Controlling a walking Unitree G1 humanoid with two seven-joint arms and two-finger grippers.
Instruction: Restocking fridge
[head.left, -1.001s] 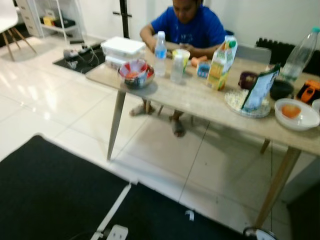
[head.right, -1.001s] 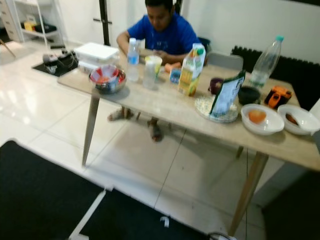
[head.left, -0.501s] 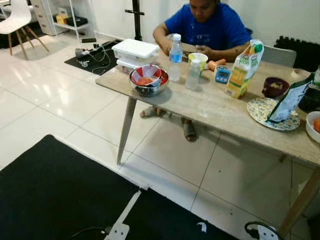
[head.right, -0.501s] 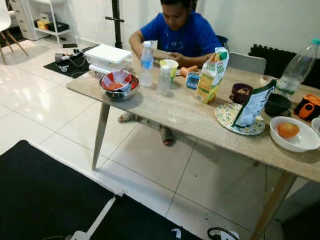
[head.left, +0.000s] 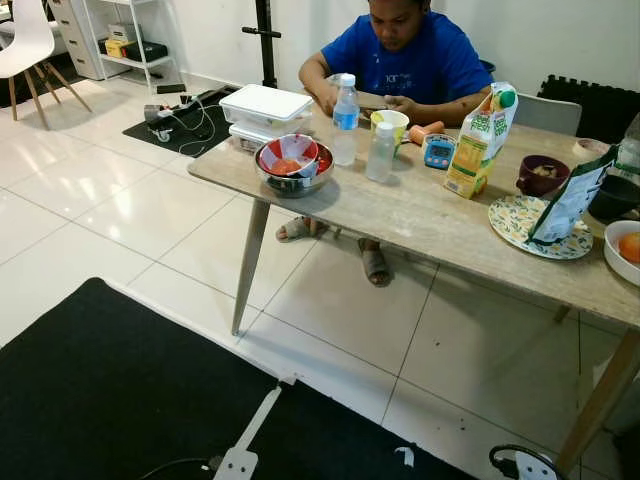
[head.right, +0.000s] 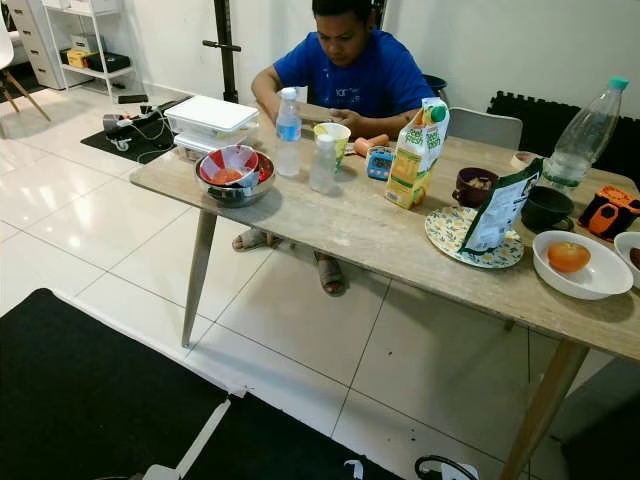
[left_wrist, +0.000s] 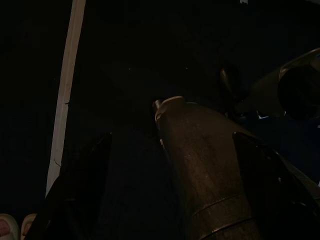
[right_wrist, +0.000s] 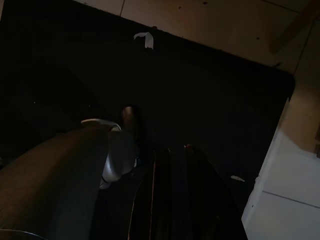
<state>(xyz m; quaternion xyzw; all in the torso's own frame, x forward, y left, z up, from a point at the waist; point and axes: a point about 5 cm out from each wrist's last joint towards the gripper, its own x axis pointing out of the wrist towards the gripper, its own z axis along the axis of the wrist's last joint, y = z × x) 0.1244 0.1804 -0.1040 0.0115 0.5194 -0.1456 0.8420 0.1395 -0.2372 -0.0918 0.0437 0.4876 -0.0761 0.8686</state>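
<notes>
A wooden table (head.right: 340, 228) stands ahead, laden with groceries. On it are a juice carton (head.right: 417, 152), a water bottle (head.right: 288, 132), a small clear bottle (head.right: 322, 163) and a steel bowl (head.right: 235, 175) holding red things. Farther right are a snack bag (head.right: 498, 205) on a patterned plate (head.right: 445, 235), a big clear bottle (head.right: 585, 135) and an orange (head.right: 569, 256) in a white bowl (head.right: 600, 282). Both arms hang low over the black mat. In the dark left wrist view my left gripper (left_wrist: 172, 136) is open and holds nothing. My right gripper (right_wrist: 170, 150) hangs beside my leg.
A person in a blue shirt (head.right: 345, 75) sits behind the table. White lidded boxes (head.right: 211, 118) lie on the table's left end. Slanted table legs (head.right: 197, 275) (head.right: 540, 410) rise from the tiled floor. A black mat (head.right: 90, 400) lies under me. Cables (head.right: 130, 125) lie at the back left.
The whole picture has shifted and sharpened, so my head camera has moved and steadied. Nothing on the table has moved.
</notes>
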